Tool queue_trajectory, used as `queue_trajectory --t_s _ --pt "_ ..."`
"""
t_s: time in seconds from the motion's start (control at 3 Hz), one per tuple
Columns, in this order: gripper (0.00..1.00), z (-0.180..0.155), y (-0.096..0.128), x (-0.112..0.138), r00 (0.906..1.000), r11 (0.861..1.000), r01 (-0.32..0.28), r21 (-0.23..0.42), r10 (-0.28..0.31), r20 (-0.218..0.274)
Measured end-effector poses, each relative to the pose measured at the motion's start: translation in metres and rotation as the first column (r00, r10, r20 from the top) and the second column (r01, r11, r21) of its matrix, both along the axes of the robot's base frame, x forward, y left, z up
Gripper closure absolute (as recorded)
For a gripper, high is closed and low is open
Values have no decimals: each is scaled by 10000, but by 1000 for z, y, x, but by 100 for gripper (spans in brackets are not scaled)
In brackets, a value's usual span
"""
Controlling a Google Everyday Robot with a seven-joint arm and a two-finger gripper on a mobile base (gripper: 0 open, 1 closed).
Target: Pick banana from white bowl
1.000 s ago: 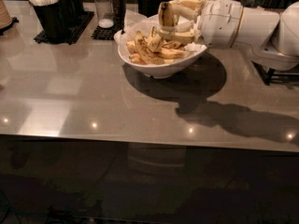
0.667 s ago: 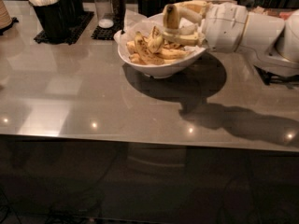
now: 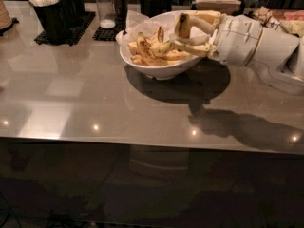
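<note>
Spanning the view: a glossy grey table (image 3: 95,99). A white arm (image 3: 247,42) reaches in from the right. The paper-lined white bowl (image 3: 156,71) sits rear centre and holds a pile of bananas (image 3: 144,49). The left one leans steeply, long axis up toward back-left. The gripper (image 3: 179,36) hangs over the bowl's right rim, just above the pile; it is shut on a banana. A black cup (image 3: 50,20) at rear left holds white items.

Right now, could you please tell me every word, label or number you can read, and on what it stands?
None: no readable text anywhere. The shaker jars and black cups show no legible labels; the gripper, over the white bowl, bears no marking.
</note>
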State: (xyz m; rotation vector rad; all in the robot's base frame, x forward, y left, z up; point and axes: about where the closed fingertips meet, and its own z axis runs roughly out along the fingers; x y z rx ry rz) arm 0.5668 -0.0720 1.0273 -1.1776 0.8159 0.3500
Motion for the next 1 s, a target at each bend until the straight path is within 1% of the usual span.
queue_trajectory --t_s 0.33,0.67,1.0 --pt "100 8 -8 -14 9988 9995 290 96 -294 397" --pt "100 34 -17 -44 9906 9972 752 -26 -745 1145" --pt "100 34 -17 -45 9905 9971 762 -29 -754 1152"
